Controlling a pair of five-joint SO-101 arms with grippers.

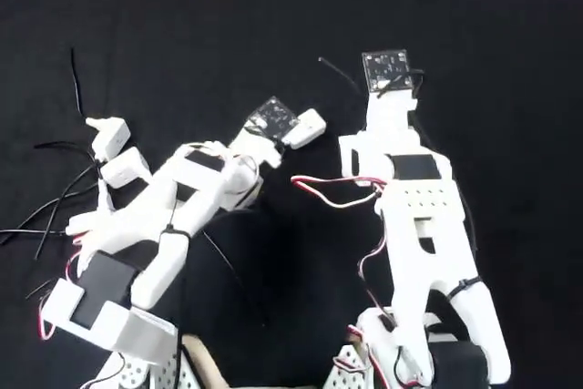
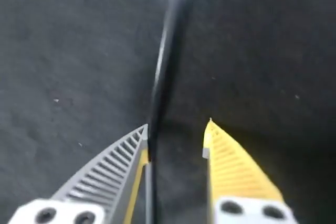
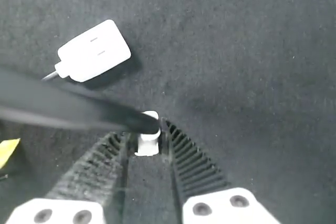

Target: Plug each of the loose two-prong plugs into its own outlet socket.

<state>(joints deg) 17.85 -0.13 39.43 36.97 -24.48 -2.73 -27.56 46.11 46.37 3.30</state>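
Gripping a small white plug (image 3: 147, 139), the right fingers (image 3: 191, 158) are closed just short of the socket (image 3: 93, 51), which lies slots-up, aslant. Beside the socket, the left fingers (image 2: 233, 166) stand open astride a black cord (image 2: 163, 72).

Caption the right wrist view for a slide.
Gripper shut on a white plug, a two-slot socket lying nearby.

Black table (image 1: 510, 88), white outlet socket (image 1: 305, 127), 2 white blocks (image 1: 125, 168), black cords (image 1: 56, 196)
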